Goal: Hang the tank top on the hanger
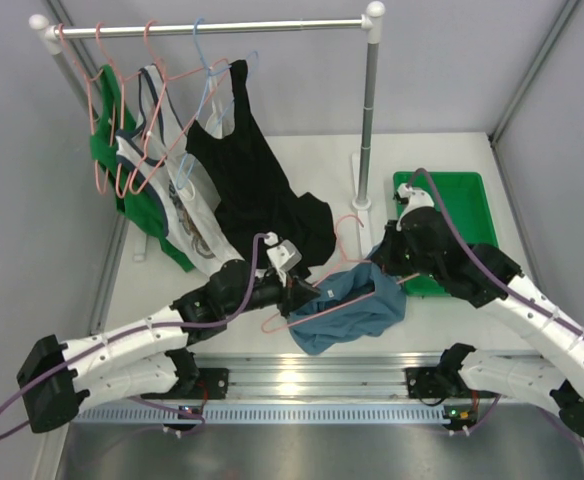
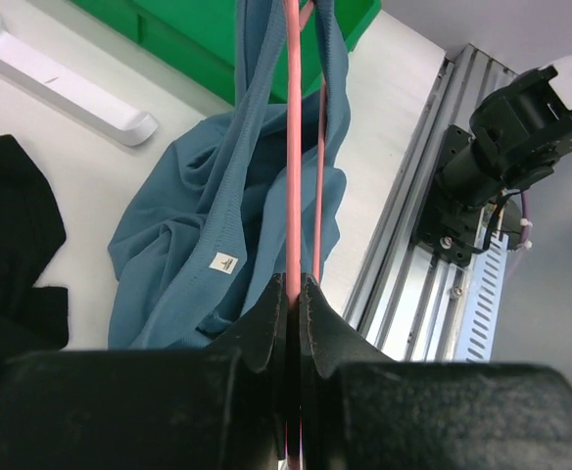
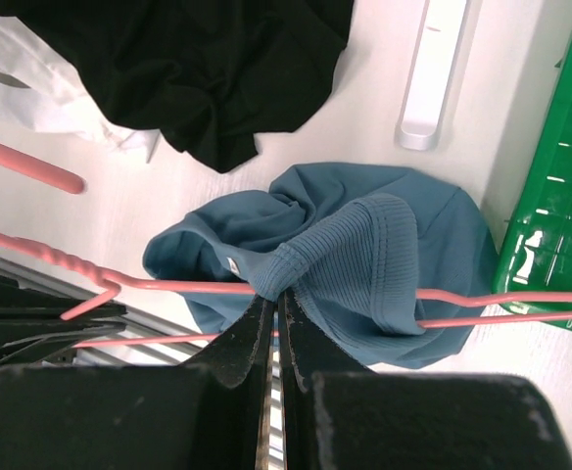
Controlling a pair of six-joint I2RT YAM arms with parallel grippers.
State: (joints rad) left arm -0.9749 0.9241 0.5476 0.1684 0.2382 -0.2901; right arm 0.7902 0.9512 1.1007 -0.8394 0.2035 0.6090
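The dusty blue tank top [image 1: 347,310] lies bunched at the table's near middle, partly lifted. The pink wire hanger [image 1: 347,235] runs through it, hook pointing away. My left gripper [image 1: 297,293] is shut on the hanger's wire [image 2: 293,176], just left of the top [image 2: 198,235]; its white label [image 2: 224,262] shows. My right gripper [image 1: 384,262] is shut on a ribbed edge of the top [image 3: 364,255], pinching the fabric right at the hanger wire [image 3: 188,286]. One end of the hanger [image 3: 521,305] sticks out of the fabric on the right.
A rail [image 1: 212,27] on white posts holds spare pink hangers [image 1: 102,110], a green top [image 1: 107,150], a white top [image 1: 162,150] and a black top [image 1: 257,180] that drapes onto the table. A green tray [image 1: 467,200] sits at the right behind my right arm. A metal rail [image 2: 433,284] edges the table's front.
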